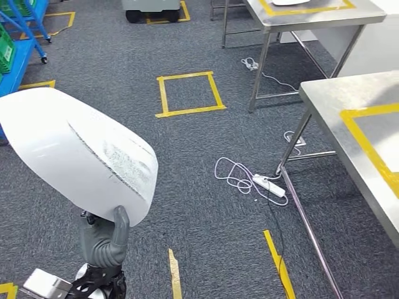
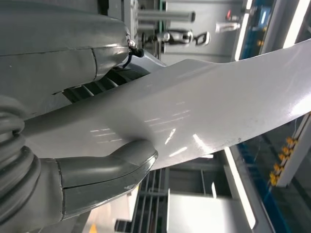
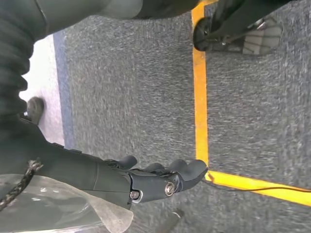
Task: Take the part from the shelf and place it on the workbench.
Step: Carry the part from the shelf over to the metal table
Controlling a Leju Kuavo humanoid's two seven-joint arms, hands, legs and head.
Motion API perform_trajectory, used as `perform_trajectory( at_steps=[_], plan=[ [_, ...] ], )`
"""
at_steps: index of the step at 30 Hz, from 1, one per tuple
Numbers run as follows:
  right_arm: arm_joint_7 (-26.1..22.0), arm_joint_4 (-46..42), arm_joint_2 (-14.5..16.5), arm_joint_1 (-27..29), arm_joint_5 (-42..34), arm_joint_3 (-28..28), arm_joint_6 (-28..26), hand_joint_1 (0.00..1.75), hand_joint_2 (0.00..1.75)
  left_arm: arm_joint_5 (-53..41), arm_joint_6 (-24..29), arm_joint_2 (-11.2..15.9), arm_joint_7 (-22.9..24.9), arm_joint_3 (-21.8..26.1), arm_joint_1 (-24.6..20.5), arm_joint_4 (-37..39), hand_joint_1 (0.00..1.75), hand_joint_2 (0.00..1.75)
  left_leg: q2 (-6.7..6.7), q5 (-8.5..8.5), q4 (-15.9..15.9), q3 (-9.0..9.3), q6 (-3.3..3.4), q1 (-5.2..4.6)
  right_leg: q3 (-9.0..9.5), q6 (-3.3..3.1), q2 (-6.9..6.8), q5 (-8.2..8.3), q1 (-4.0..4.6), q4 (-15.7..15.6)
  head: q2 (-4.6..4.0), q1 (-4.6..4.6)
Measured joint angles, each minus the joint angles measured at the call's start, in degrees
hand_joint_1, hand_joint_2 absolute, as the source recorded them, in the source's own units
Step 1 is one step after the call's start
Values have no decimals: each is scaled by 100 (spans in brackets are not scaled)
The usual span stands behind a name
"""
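We are seeing the left hand (image 1: pixel 104 240) gripping the part (image 1: pixel 77 152), a large smooth white shell, from below in the head view; the grey thumb is pressing up against the lower edge of the part while the rest of the shell is spreading up and out to the left, well above the grey carpet (image 1: pixel 197 205); in the left wrist view the same hand (image 2: pixel 73 121) is clamping the white part (image 2: pixel 220 111) between the thick thumb underneath and the darker fingers on top; the part is being carried in the air, apart from the steel workbench (image 1: pixel 362 134) that is standing at the right of the head view with a yellow tape outline on its top; a second steel table (image 1: pixel 310 15) is standing farther back; a blue shelf (image 1: pixel 19 47) with green bins is sitting at the far left; a yellow tape square (image 1: pixel 189 93) is lying on the floor between them, and a white power strip (image 1: pixel 269 185) with a looped cable is lying near the workbench leg; in the right wrist view we are finding the right hand (image 3: pixel 146 179) hanging over carpet beside a yellow tape line (image 3: pixel 199 97), its fingers stretched out straight and close together, holding nothing
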Motion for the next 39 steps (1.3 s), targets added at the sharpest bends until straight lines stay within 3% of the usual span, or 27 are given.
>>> perform_trajectory(
  at_steps=[2, 3, 5, 7, 9, 11, 12, 13, 14, 16, 18, 20, 21, 23, 25, 27, 28, 29, 31, 33, 35, 36, 37, 39],
  plan=[
    [-1, -1, -1, -16, 1, -2, 2, 0, 175, -4, -2, 2, 1, -4, -16, 6, 175, 175, 98, -41, 50, 5, -67, -28, 306, -51, -183, 135, 5, -519, 0, -1],
    [-2, -1, 0, -23, 2, -2, 3, 0, 175, -7, -6, 3, 1, -6, -24, 9, 175, 175, 139, -51, 66, 7, -94, -45, 333, -103, -201, 121, 19, -571, 0, -5],
    [-1, -1, 0, -19, 1, -2, 4, 0, 175, -8, -14, 3, 2, -11, -41, 15, 175, 175, 219, -64, 76, 21, -136, -36, 327, -200, -74, 140, 21, -563, 1, -21],
    [1, -1, 0, -16, 1, -2, 4, 0, 175, -9, -15, 5, 1, -16, -58, 21, 175, 175, 36, -231, 271, -32, -193, 2, 330, -278, 44, 160, 14, -575, 1, -33],
    [1, -1, 0, -24, 2, -2, 4, 0, 175, -9, -16, 15, 1, -19, -65, 29, 175, 175, -290, -600, 925, -302, -227, 32, 329, -337, 183, 178, 12, -583, 0, -48],
    [1, -1, 0, -21, 1, -2, 6, 0, 175, -8, -17, 27, 2, -21, -59, 46, 175, 175, -413, -868, 1663, -659, -213, 34, 322, -357, 340, 186, 33, -581, 0, -48],
    [2, -1, 0, -13, -1, -2, 7, 0, 175, -7, -17, 32, 2, -23, -56, 56, 175, 175, -431, -849, 1806, -745, -193, 32, 322, -362, 421, 189, 48, -579, 0, -47],
    [2, -1, 0, -4, -3, -2, 8, 0, 175, -7, -16, 34, 2, -26, -53, 64, 175, 175, -448, -724, 1733, -734, -165, 29, 326, -365, 501, 192, 61, -578, 1, -46],
    [3, -1, 1, 2, -7, -2, 8, 0, 175, -6, -10, 36, 2, -28, -51, 69, 175, 175, -488, -501, 1429, -614, -126, 21, 332, -365, 585, 195, 70, -576, 1, -45],
    [2, -1, 4, 2, -14, -3, 7, 0, 175, 2, 19, 38, 1, -28, -47, 73, 175, 175, -721, -117, 649, -284, -42, 7, 331, -354, 736, 202, 74, -569, 1, -44],
    [1, -1, 8, -3, -21, -4, 6, 0, 175, 16, 56, 41, -3, -24, -37, 76, 175, 175, -903, -18, 219, -104, -2, -5, 284, -314, 858, 222, 59, -558, 0, -45],
    [4, -1, 8, 10, -31, -4, 6, 0, 175, 37, 77, 39, -7, -17, -29, 79, 175, 175, -846, -30, 150, -88, 7, -8, 219, -244, 967, 253, 41, -567, 0, -44],
    [9, -1, 7, 22, -34, -5, 5, 0, 175, 49, 82, 36, -7, -15, -27, 80, 175, 175, -777, -8, 112, -78, 22, 0, 184, -217, 936, 238, 44, -546, 0, -40],
    [26, -1, 4, 29, -37, -8, 5, 0, 175, 67, 88, 29, -12, -9, -20, 81, 175, 175, -618, 40, 24, -56, 65, 22, 1, -175, 669, 32, 64, -237, 1, 3],
    [38, -1, -1, 10, -32, -10, 7, 0, 175, 100, 85, 30, -18, 2, 4, 85, 175, 175, -441, 52, 1, -62, 91, 15, -338, -136, 352, -346, 61, 479, 1, 43],
    [38, -1, -5, 7, -21, -10, 9, 0, 175, 161, 62, 31, -25, 8, 22, 90, 175, 175, -263, 45, 4, -71, 90, 8, -572, -87, 256, -519, 36, 1008, 0, 45],
    [37, -2, -8, 17, -15, -11, 9, 0, 175, 190, 44, 31, -29, 9, 23, 90, 175, 175, -184, 40, 5, -70, 83, 10, -530, -65, 227, -446, 21, 970, -1, 45],
    [34, -2, -13, 28, -8, -12, 8, 0, 175, 217, 25, 31, -33, 9, 23, 90, 175, 175, -115, 31, 9, -64, 70, 14, -368, -49, 183, -286, 7, 701, -1, 46],
    [29, -3, -22, 30, 2, -15, 7, 0, 175, 240, -9, 30, -40, 9, 21, 88, 175, 175, -1, -2, 32, -45, 20, -1, 109, -36, -77, 25, 10, -106, -1, 51],
    [26, -4, -25, 7, 9, -16, 7, 0, 175, 240, -39, 28, -47, 9, 17, 86, 175, 175, 94, -35, 67, -31, -36, -40, 369, -95, -264, 115, 28, -549, 1, 45],
    [25, -5, -26, 1, 12, -15, 9, 0, 175, 234, -57, 28, -50, 8, 12, 84, 175, 175, 195, -49, 85, -16, -71, -56, 378, -176, -186, 112, 33, -589, 1, 35],
    [25, -5, -26, 9, 13, -15, 10, 0, 175, 231, -62, 28, -51, 8, 6, 80, 175, 175, 184, -76, 103, -7, -98, -44, 374, -207, -127, 122, 28, -590, 1, 33],
    [26, -5, -26, 14, 13, -16, 11, 0, 175, 230, -66, 28, -53, 8, 2, 74, 175, 175, 92, -150, 181, -25, -128, -26, 374, -241, -63, 133, 23, -594, 1, 31],
    [27, -5, -26, 7, 15, -17, 17, 0, 175, 228, -79, 28, -57, 11, -1, 60, 175, 175, -213, -466, 681, -222, -184, 8, 374, -310, 73, 154, 9, -602, -1, 21]
  ],
)
